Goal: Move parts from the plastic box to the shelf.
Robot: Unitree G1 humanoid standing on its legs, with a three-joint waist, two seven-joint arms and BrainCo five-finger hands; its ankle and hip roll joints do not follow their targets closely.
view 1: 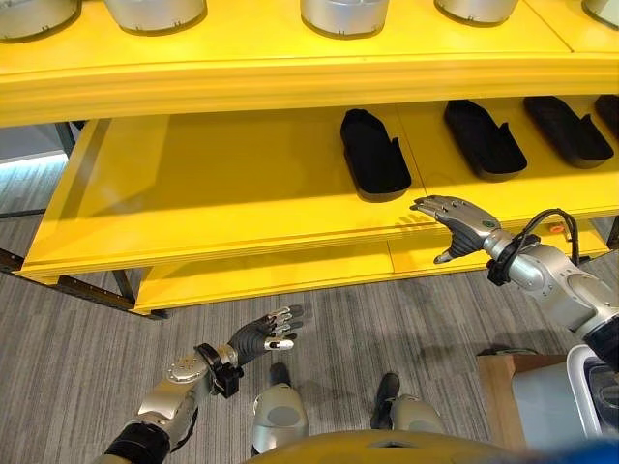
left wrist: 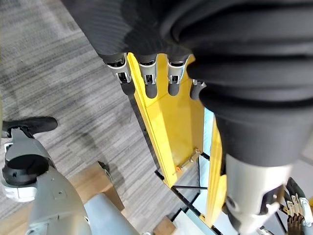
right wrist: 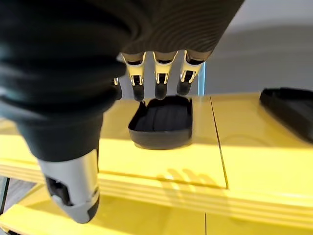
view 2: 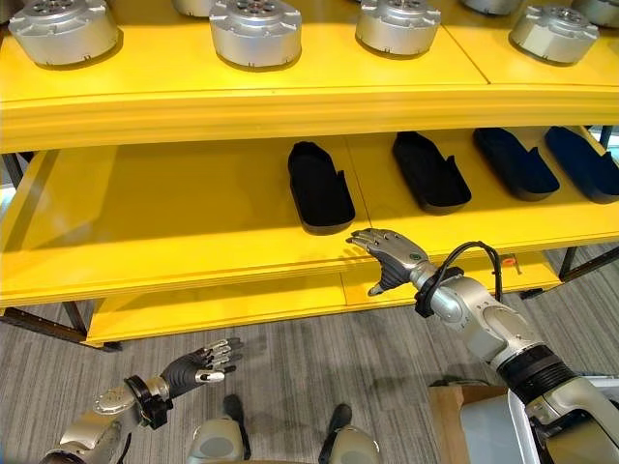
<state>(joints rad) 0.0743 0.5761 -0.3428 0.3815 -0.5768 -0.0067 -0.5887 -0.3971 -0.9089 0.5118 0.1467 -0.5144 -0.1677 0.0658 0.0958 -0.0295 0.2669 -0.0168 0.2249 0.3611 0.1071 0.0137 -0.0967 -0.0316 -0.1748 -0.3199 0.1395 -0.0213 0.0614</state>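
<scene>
Several black shoe-shaped parts lie in a row on the yellow middle shelf (view 1: 222, 193). The leftmost black part (view 1: 374, 153) is nearest my right hand (view 1: 464, 224), which hovers palm down over the shelf's front edge just in front of it, open and holding nothing. In the right wrist view its straight fingers (right wrist: 160, 84) point at that same part (right wrist: 161, 122). My left hand (view 1: 253, 338) hangs low over the floor below the shelf, fingers relaxed and empty. A corner of the plastic box (view 1: 578, 387) sits at the lower right.
Round silver metal parts (view 2: 255, 31) stand along the top shelf. A lower yellow shelf (view 1: 271, 275) juts out under the middle one. A brown wooden stand (view 1: 495, 382) sits beside the box. The middle shelf's left half is bare.
</scene>
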